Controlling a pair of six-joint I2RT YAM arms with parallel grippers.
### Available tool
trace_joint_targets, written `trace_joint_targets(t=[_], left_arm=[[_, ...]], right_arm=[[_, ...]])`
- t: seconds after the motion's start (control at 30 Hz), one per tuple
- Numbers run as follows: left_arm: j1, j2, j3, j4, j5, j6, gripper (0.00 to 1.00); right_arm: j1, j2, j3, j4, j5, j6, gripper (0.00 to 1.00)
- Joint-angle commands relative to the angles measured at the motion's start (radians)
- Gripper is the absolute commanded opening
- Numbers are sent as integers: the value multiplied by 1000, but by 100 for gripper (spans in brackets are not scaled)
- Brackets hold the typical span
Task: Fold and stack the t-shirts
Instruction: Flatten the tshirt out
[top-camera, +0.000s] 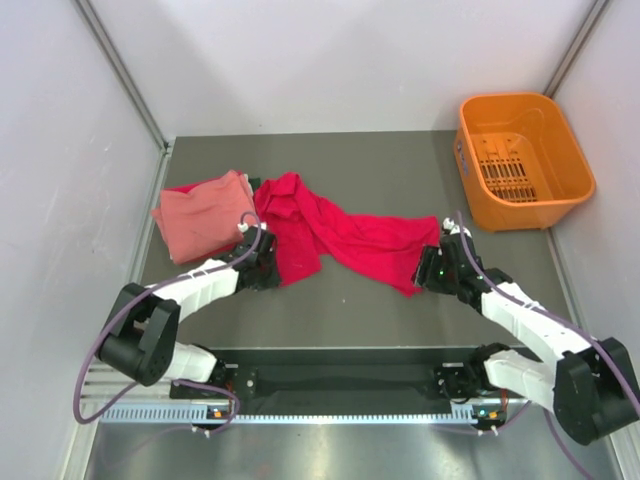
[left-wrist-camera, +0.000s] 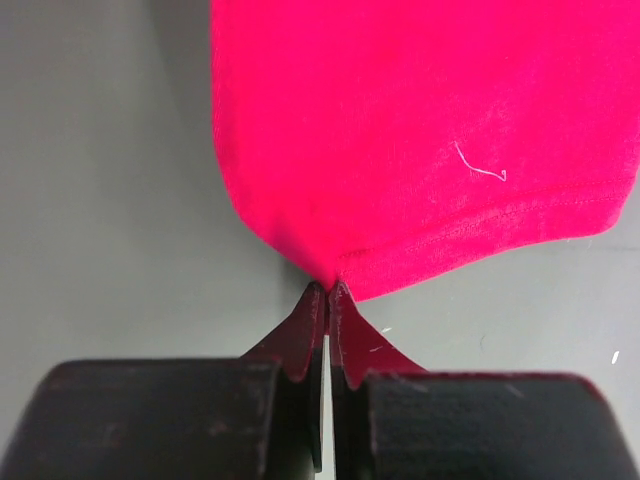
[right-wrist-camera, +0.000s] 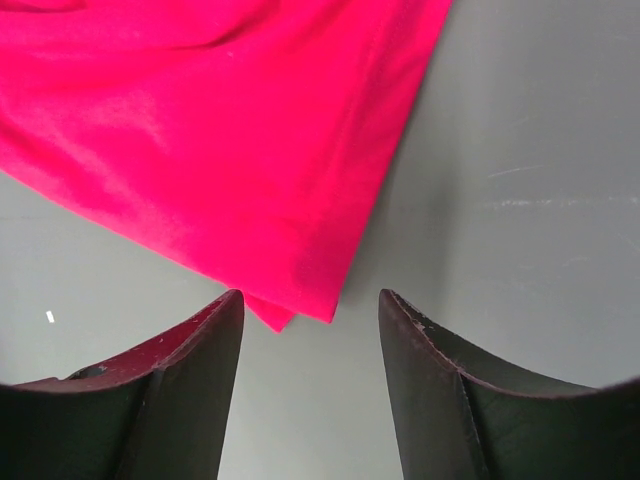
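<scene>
Grey table (top-camera: 360, 310) between pale walls (top-camera: 330, 60), left pincer (left-wrist-camera: 327, 287) clenched on crimson t-shirt (top-camera: 340, 235), right pincer (right-wrist-camera: 310, 293) released beside it

Your left arm (top-camera: 200, 280) and right arm (top-camera: 530, 318) wear white shells between bulky black joints, each trailed by a purple cable (top-camera: 98, 345). Your left claw (left-wrist-camera: 327, 290) and right claw (right-wrist-camera: 310, 298) end in matte black fingers (right-wrist-camera: 200, 345), their inner edges scuffed reddish.
</scene>
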Motion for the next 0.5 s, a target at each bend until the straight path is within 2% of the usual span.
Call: trace_joint_targets(t=[0.0,0.17,0.23,0.33,0.37,0.47], left_arm=[[-5,-51,10,-18,-30,4,0],[-2,-129,35,-98,-48,22,0],[-2,-145,38,-113,-47,27,0],[0,-168,35,-118,-45,30,0],[1,-169,32,-118,-47,31,0],[0,-178,21,-112,-41,34,0]], right_arm=[[12,52,6,69,18,6,57],[13,135,6,109,-5,23,57],[15,149,0,135,-25,29,51],[13,161,0,156,-41,34,31],[13,157,3,152,-41,36,21],[13,114,33,102,-41,33,5]])
